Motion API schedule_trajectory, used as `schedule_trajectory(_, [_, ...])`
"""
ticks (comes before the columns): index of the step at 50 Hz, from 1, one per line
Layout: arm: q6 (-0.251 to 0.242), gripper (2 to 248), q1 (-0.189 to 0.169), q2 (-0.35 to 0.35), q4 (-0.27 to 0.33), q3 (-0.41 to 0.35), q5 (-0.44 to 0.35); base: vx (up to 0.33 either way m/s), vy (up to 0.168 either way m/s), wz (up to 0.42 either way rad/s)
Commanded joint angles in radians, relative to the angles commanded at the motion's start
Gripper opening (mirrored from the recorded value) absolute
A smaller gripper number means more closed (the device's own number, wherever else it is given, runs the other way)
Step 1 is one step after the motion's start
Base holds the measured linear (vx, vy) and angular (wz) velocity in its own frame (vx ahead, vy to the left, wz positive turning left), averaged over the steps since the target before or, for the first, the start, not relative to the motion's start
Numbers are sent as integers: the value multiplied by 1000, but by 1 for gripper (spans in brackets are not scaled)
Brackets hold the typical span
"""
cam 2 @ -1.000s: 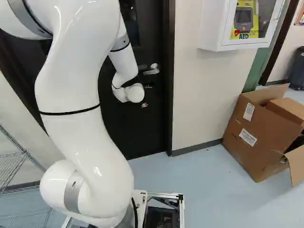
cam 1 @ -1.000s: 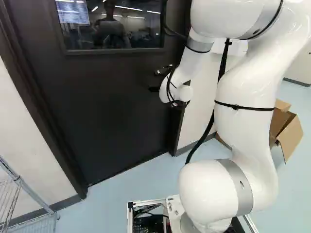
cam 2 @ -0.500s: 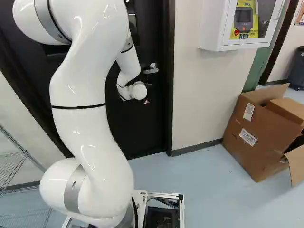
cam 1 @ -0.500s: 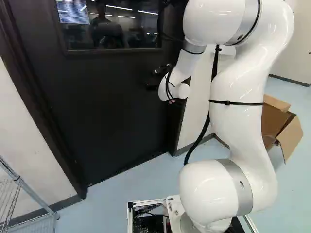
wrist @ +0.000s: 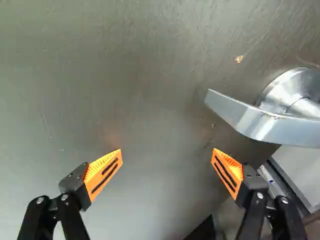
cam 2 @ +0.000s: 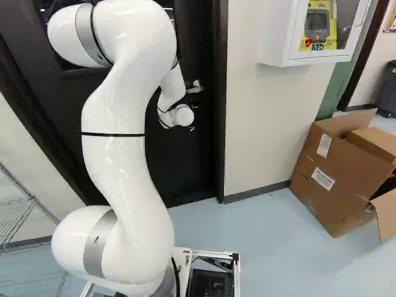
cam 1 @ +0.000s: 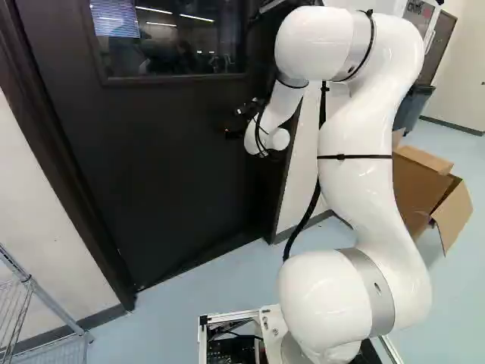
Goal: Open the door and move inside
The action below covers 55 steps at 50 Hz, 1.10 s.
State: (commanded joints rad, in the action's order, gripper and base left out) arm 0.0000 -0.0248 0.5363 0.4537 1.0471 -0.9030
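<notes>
My gripper is close to the dark door, which stands slightly ajar, swung away from the arm. In the wrist view the open gripper faces the door's flat surface, with nothing between its orange pads. Beside one finger, the silver lever handle reaches out from its round rosette, its free end just ahead of that fingertip; neither finger grips it. Past the door's edge a paler surface shows. The handle also appears in the right base view above my wrist, which hides most of the gripper there.
Dark door frame borders the pale wall to the door's right. A white AED cabinet hangs on that wall, above an open cardboard box. A wire rack stands left of the door.
The arm has stretched forward toward the door, its upper part shifting left in the left base view and right in the right one. The door has swung slightly away. The base has not moved.
</notes>
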Motion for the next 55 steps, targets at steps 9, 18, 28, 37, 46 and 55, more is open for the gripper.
schedule_trajectory(9, [0, 247, 3, 42, 12, 56, 0, 0, 0, 0])
schedule_trajectory(18, [0, 247, 6, 85, 18, 114, 0, 0, 0, 0])
schedule_trajectory(28, [0, 247, 10, 129, 19, 173, 0, 0, 0, 0])
schedule_trajectory(37, [0, 247, 12, 142, 19, 192, 0, 0, 0, 0])
schedule_trajectory(46, [0, 247, 12, 144, 19, 194, 0, 0, 0, 0])
schedule_trajectory(55, [0, 247, 12, 140, 19, 189, 0, 0, 0, 0])
